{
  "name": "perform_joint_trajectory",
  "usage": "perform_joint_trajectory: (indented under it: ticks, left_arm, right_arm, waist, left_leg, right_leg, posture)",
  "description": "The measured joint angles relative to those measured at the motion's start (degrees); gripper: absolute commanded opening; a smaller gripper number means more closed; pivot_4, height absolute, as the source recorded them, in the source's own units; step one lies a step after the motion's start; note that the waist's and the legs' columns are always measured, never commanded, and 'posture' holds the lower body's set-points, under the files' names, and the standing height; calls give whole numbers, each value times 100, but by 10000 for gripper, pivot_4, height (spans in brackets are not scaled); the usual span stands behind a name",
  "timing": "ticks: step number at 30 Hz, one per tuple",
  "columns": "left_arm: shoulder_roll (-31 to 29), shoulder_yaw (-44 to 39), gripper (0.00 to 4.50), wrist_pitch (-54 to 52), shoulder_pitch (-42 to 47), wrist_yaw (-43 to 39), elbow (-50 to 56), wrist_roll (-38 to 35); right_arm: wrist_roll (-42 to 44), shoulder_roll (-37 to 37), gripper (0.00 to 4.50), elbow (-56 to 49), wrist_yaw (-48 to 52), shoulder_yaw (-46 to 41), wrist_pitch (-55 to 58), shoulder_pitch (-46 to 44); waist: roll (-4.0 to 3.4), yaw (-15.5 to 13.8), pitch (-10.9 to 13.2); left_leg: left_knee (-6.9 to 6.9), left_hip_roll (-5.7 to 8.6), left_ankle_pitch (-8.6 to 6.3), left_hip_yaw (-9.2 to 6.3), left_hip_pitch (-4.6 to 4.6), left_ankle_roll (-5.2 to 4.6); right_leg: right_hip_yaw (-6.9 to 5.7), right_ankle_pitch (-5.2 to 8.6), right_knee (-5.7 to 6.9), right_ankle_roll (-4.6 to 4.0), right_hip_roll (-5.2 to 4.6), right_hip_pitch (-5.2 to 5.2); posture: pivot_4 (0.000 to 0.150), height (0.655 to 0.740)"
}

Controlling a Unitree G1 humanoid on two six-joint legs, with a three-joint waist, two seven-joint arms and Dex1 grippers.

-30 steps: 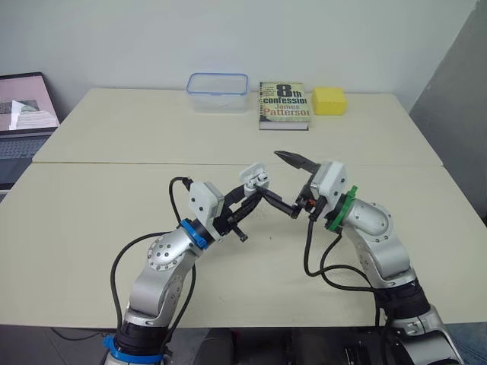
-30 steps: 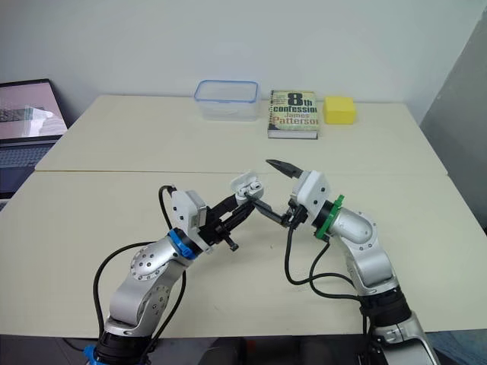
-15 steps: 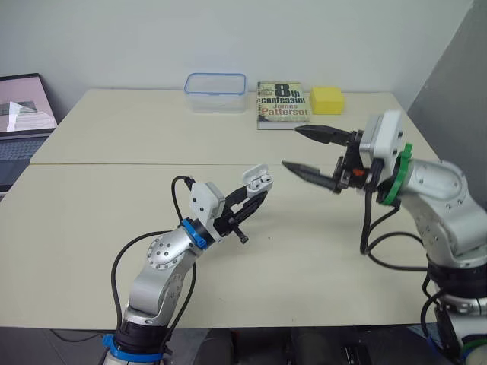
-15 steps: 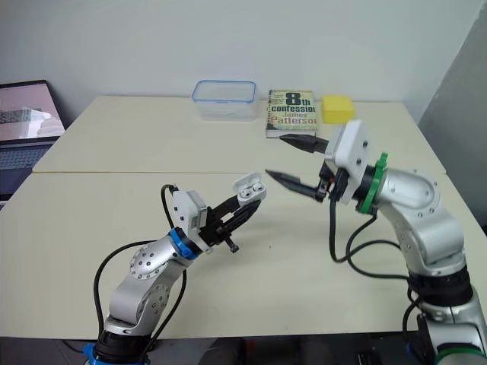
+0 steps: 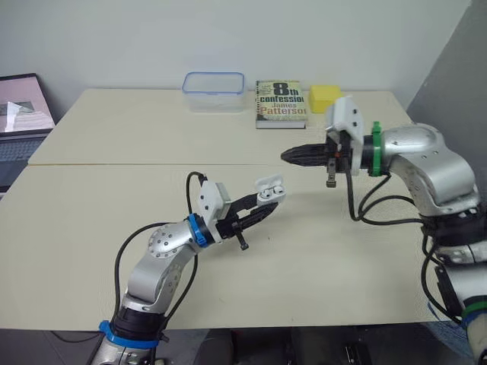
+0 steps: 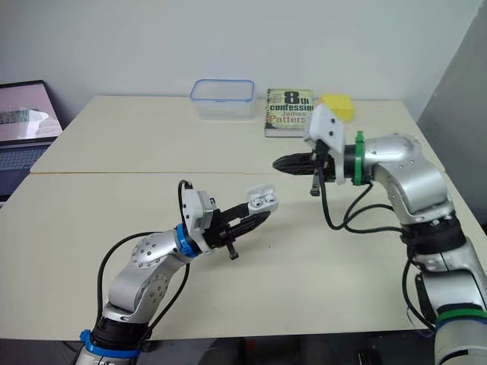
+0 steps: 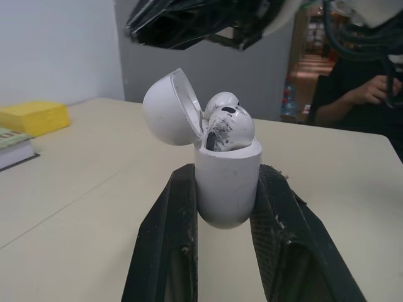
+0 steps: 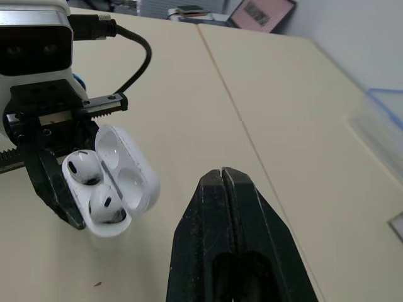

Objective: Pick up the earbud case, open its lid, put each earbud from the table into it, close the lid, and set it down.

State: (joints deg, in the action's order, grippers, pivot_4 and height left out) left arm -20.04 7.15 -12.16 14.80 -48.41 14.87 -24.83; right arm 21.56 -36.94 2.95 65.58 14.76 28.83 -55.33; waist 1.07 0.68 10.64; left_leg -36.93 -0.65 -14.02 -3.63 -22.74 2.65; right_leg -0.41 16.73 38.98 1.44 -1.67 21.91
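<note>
Left claw (image 5: 265, 208): clamped on the earbud case (image 8: 113, 189), one of its fingers (image 7: 167, 245) on each flank of the lower body.
Right claw (image 8: 220, 176): pressed fully together with nothing in it, tips aimed at the case.
Case position: held off the table (image 5: 114, 137), well to the robot's side of the book (image 5: 281, 103).
Right claw position: between the book and the case, also off the table and apart from the case.
Lid (image 7: 170, 107): was swung open and tilted back on its hinge.
Earbuds (image 8: 82, 167): both sat in their wells, so by my read only the lid closing and the set-down were left.
Handling: looked like light, stiff, glossy plastic with rounded sides, so probably slippery. Modest squeeze should do; over-clamping could pop it out of the pads.
Hold point: lower body flanks, below the lid seam, as gripped. That left the lid free to swing.
Lid push: best on the outer dome near its free edge, away from the hinge.
Risk: an off-axis push might twist the case in the grip or strain the small hinge.
</note>
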Motion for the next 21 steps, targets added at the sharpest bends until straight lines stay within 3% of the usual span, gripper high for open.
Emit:
perform_joint_trajectory:
  ticks: [6,21]
  left_arm:
    - [4,40,7487,-7,62,-131,-7,-15]
    - [8,173,7487,-38,37,-260,-22,-12]
  right_arm:
    - [-326,197,0,697,993,590,-85,-382]
    - [-60,-108,0,-94,1715,364,529,-242]
  waist:
    - [-1,-38,1]
    - [-2,-43,2]
  left_leg:
    - [-2,-3,0,-6,-22,0]
    - [-3,-1,0,-7,-19,1]
  right_leg:
    - [-2,0,-2,0,-5,16]
    - [-3,-1,0,0,-7,16]
  posture:
    - [1500,7400]
    - [1500,7400]
